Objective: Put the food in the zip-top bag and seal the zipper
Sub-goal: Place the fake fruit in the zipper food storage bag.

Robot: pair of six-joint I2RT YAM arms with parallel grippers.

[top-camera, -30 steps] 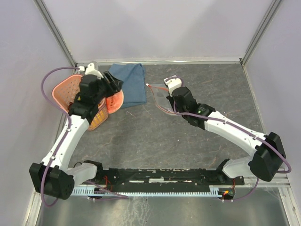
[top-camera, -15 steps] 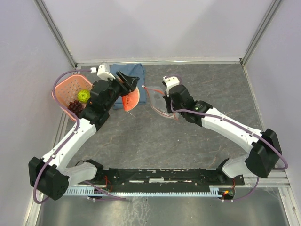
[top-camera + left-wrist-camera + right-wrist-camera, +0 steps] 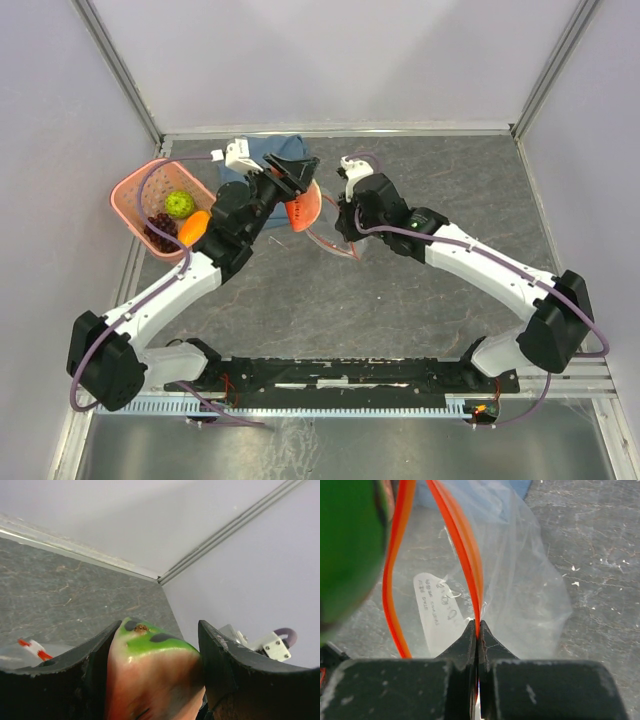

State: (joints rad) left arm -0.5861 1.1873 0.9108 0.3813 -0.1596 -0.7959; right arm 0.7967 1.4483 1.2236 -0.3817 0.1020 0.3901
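Left pincer point(image 3: 160, 630) is clamped on the fruit point(image 3: 150, 675), one finger on each flank. The fruit is red-orange below with a green, dark-spotted cap. Its long axis runs along the fingers, with the cap and brown stem pointing out past the fingertips. From above, this pincer is over the bench point(image 3: 330, 310) with the fruit at its tip, just left of the right pincer.

Right pincer point(image 3: 477, 625) is clenched tight, its tips pinching the zipper point(image 3: 479, 597). From that pinch the orange-red strip runs ahead of the fingers, leaning left. A second orange-red lip bows away further left, so the mouth of the bag point(image 3: 525, 595) gapes between the two. The clear pouch spreads on both sides of the pinched strip, with a white label and the bench showing through it. The fruit's green cap is a blur just left of the outer lip, close to the mouth. Whether it touches the strip cannot be told.

Well off to the left pincer's left, beside that arm, sits the pink basket point(image 3: 125, 190) with the ball point(image 3: 180, 203), plump orange fruit and grapes point(image 3: 160, 230) inside. A blue cloth point(image 3: 262, 150) lies just behind the left pincer.
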